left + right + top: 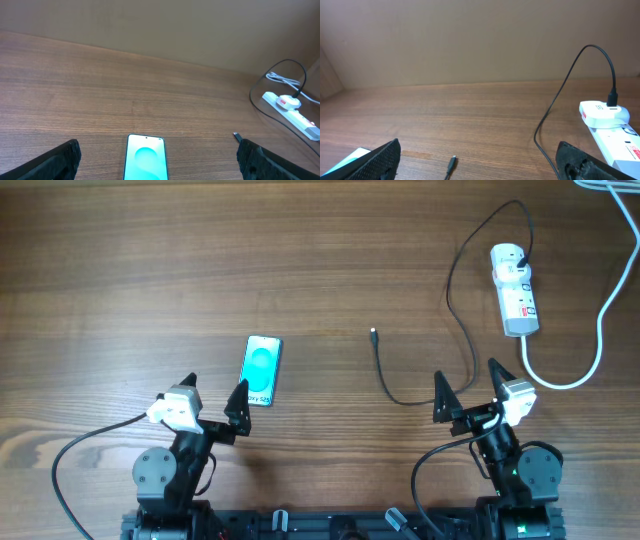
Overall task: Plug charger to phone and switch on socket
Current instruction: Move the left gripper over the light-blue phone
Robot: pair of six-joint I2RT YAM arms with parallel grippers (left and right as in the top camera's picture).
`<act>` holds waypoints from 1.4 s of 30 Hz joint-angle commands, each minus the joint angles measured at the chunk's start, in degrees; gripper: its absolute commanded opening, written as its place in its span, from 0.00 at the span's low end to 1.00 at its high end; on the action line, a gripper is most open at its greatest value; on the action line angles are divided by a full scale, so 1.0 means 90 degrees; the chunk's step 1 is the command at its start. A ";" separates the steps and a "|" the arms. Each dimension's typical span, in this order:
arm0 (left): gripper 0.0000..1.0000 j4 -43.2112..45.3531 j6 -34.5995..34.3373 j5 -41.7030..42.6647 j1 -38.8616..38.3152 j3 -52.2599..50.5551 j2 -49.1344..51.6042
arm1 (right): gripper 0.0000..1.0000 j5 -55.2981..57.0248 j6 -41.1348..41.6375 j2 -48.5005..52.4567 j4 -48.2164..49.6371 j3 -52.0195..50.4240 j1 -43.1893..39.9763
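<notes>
On the brown wood-grain table (320, 260), left of centre in the overhead view: slim rectangular smartphone with a bright turquoise screen (262, 370), flat, screen up, slightly tilted from vertical in the frame.

White oblong power strip with red markings (514, 290) lies at upper right, well apart from the smartphone. A white adapter (508, 255) is seated in its upper end. Switch position: cannot tell. A thick white lead (598, 340) leaves its lower end, loops down and climbs out at the top right corner.

Thin long black charger cable (449, 285) rises from the adapter, arcs left, runs down the frame and curls back up to its small plug tip (373, 333). The tip lies loose on the table right of the smartphone, not touching it.

Left arm (175, 455) at lower left: left arm's jaws are spread wide, nothing between them. The left wrist view shows the smartphone at bottom centre between the two dark fingers (60, 160).

Right arm (510, 455) at lower right: right arm's jaws are likewise spread and empty, close to the cable's lower bend. The right wrist view shows the plug tip low in the frame and the power strip at the right edge.
</notes>
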 commanded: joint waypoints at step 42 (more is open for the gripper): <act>1.00 -0.0520 0.0017 0.0053 0.0024 0.4073 0.4571 | 1.00 0.0083 0.0010 -0.0034 0.0012 -0.0007 0.0027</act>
